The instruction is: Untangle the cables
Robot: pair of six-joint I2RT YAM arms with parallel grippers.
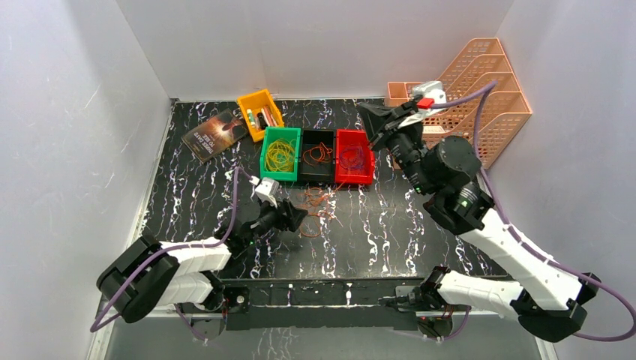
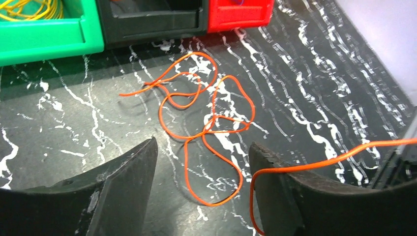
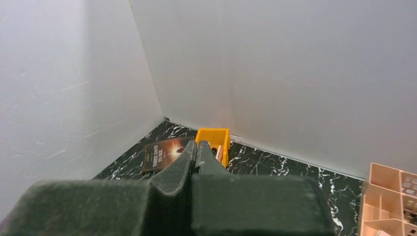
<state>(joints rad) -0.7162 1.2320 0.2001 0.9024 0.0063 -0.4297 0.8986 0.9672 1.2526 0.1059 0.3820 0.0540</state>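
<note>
Thin orange cables (image 2: 206, 123) lie in tangled loops on the black marbled table, just in front of the bins. My left gripper (image 2: 202, 143) hovers low over their near end, open, with one loop on the table between the fingers. A separate orange strand (image 2: 319, 163) is draped over the right finger and hangs down its inner face. From above, the left gripper (image 1: 296, 216) sits beside the loose cables (image 1: 319, 202). My right gripper (image 1: 373, 124) is raised by the red bin, and in its wrist view the gripper (image 3: 196, 147) is shut.
A green bin (image 1: 264, 166) of yellow loops, a black bin (image 1: 316, 178) of orange ones and a red bin (image 1: 355, 179) stand in a row. Behind them are a yellow bin (image 1: 256, 98) and a book (image 1: 215, 133). A peach file rack (image 1: 495, 82) fills the back right.
</note>
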